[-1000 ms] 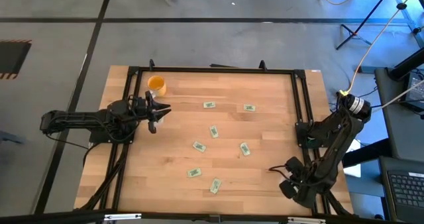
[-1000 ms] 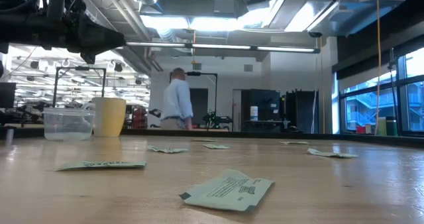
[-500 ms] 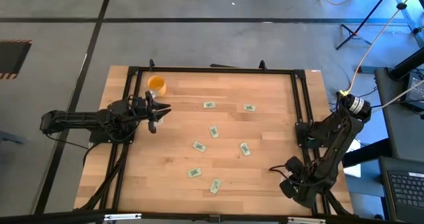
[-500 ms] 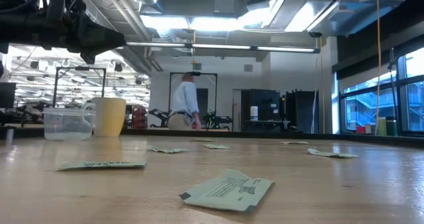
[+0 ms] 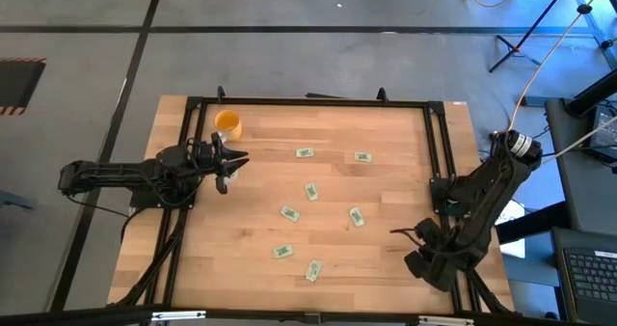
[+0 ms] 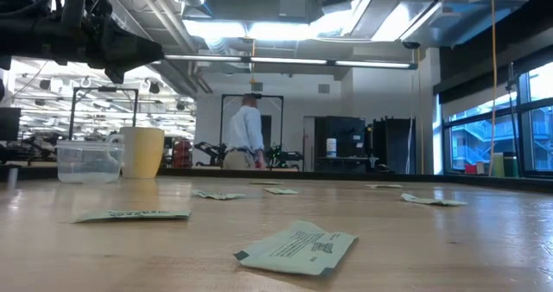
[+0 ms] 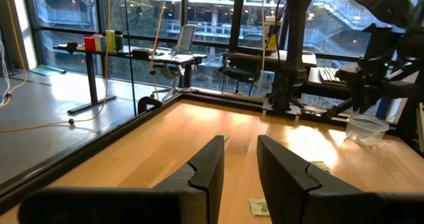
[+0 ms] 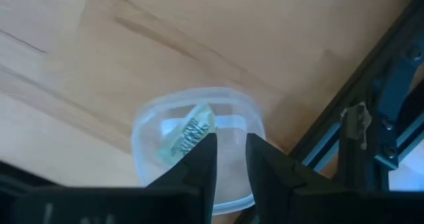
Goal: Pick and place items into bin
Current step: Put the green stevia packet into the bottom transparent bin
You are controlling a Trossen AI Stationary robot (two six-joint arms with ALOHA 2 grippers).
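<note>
Right end effector [image 8: 230,159] raised, fingers parted, empty; packet [image 8: 189,135] in bin [image 8: 149,121] below.

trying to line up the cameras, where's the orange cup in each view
high view: orange cup at the table's upper-left corner.
low view: left of centre, just right of a clear bin.
left wrist view: not in it.
right wrist view: not in it.
shared landmark: the wooden table, in all four.
</note>
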